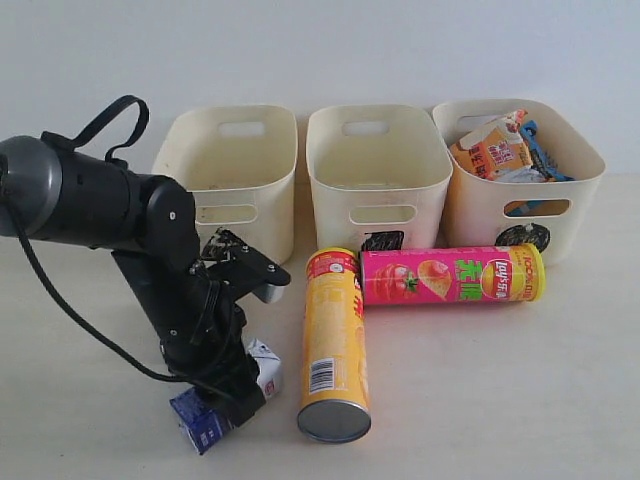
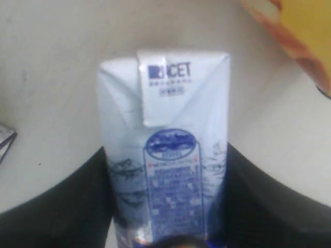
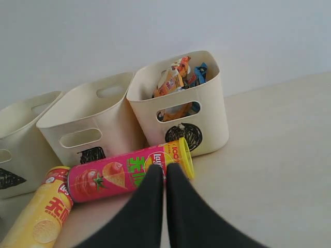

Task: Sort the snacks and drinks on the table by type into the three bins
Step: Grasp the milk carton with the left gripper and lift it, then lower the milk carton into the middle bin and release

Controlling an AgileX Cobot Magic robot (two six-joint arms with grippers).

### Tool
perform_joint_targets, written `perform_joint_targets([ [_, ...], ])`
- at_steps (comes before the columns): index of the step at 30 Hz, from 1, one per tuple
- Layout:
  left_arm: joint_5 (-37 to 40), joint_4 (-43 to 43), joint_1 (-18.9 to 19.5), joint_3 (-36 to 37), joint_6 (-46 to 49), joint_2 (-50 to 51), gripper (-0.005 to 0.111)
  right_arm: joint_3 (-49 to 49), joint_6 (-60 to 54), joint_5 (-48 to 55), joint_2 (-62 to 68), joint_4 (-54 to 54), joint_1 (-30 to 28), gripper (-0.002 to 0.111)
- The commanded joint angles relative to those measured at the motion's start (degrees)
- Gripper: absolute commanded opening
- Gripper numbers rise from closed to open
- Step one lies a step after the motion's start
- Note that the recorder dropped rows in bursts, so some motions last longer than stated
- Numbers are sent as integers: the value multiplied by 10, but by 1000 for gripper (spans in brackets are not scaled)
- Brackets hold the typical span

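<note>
**Left gripper clamped on carton, right gripper closed and empty**

We see the left gripper (image 1: 228, 392) down near the front-left corner of the counter (image 1: 500, 400), gripping the carton (image 2: 165, 155). In the wrist view both fingers (image 2: 67, 206) press the carton's sides, so the jaws are part open and stopped by it. The carton is still resting on the counter.

On the right gripper (image 3: 164, 173) we see the fingers pressed together with nothing between them.

The yellow can (image 1: 335, 340) and pink can (image 1: 450, 277) lie on their sides mid-counter in an L, ends just beside each other.

The three bins (image 1: 230, 215) sit along the back edge. The right bin (image 1: 480, 215) holds the orange bag (image 1: 495, 150) and blue bag (image 1: 537, 150).
</note>
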Motion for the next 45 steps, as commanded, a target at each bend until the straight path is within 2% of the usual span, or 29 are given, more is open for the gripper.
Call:
perform_joint_targets([
  [1, 55, -1, -3, -35, -6, -10, 4, 3, 1, 0, -4, 0, 2, 0],
  [5, 86, 0, -3, -64, -9, -35, 4, 3, 1, 0, -4, 0, 2, 0],
  [11, 56, 1, -3, -108, -36, -95, 4, 3, 1, -1, -4, 0, 2, 0],
  [16, -52, -2, -3, -135, -77, -132, 4, 3, 1, -1, -4, 2, 2, 0],
  [21, -227, -68, -3, -136, -83, -136, 4, 3, 1, -1, -4, 2, 2, 0],
  [24, -316, -117, -3, -137, -79, -120, 4, 3, 1, -2, -4, 2, 2, 0],
  [29, -415, -121, -3, -153, -74, -75, 4, 3, 1, -2, -4, 2, 2, 0],
  [41, -461, -121, -16, -358, -74, 118, 4, 3, 1, -11, -4, 2, 2, 0],
  [45, -461, -121, -16, -390, -74, 154, 8, 3, 1, -11, -4, 2, 2, 0],
])
